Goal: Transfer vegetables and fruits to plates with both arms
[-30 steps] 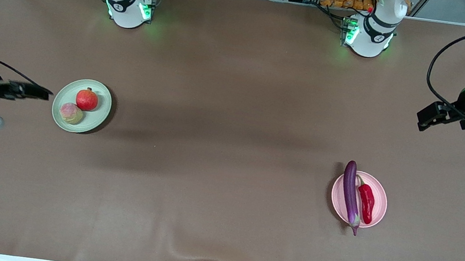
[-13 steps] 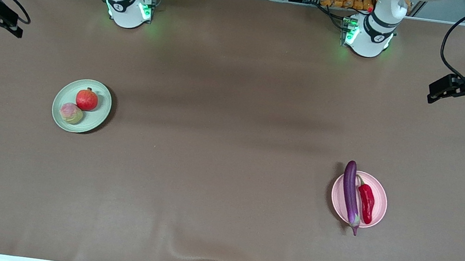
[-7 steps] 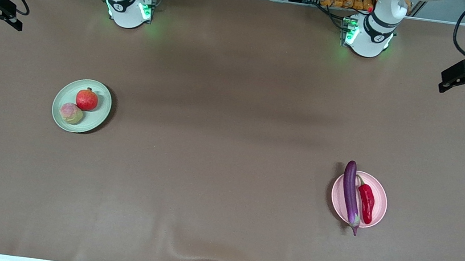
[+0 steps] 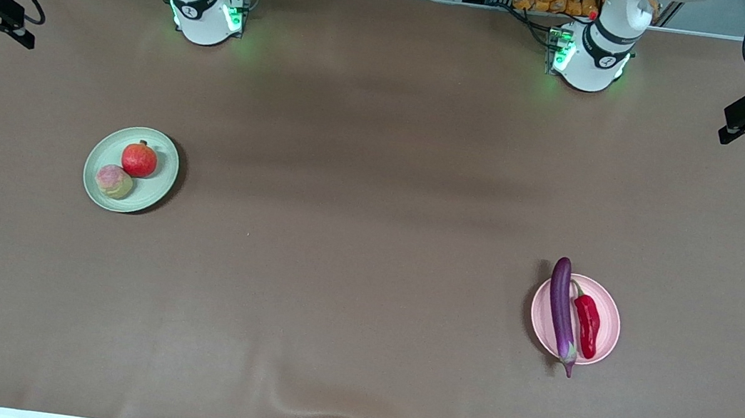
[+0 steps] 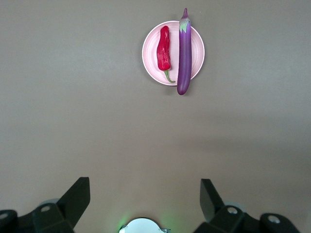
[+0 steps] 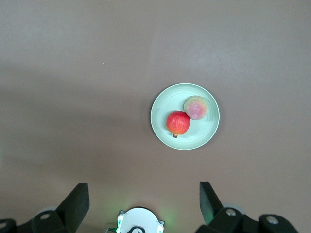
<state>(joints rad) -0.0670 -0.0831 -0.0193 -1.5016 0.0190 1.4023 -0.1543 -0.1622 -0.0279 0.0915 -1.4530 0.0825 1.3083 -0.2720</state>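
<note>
A pale green plate (image 4: 155,191) toward the right arm's end carries a red pomegranate (image 4: 139,160) and a pink-yellow peach (image 4: 113,181). Toward the left arm's end, a pale pink plate (image 4: 610,319) carries a purple eggplant (image 4: 562,313) and a red chili (image 4: 586,323). The eggplant overhangs the rim at both ends. My right gripper (image 4: 19,26) hangs open and empty high over its end of the table; the right wrist view (image 6: 144,201) looks down on the green plate (image 6: 204,133). My left gripper (image 4: 733,123) is open and empty over its end, with the pink plate (image 5: 197,48) far below it (image 5: 145,194).
The brown table cloth (image 4: 369,237) lies bare between the two plates. Both arm bases (image 4: 208,11) (image 4: 590,58) glow green along the edge farthest from the front camera. Cables and boxes sit past that edge.
The right gripper has pulled away from beside the green plate to the table's corner. The left gripper has drifted outward and toward the bases. Plates and produce have not moved.
</note>
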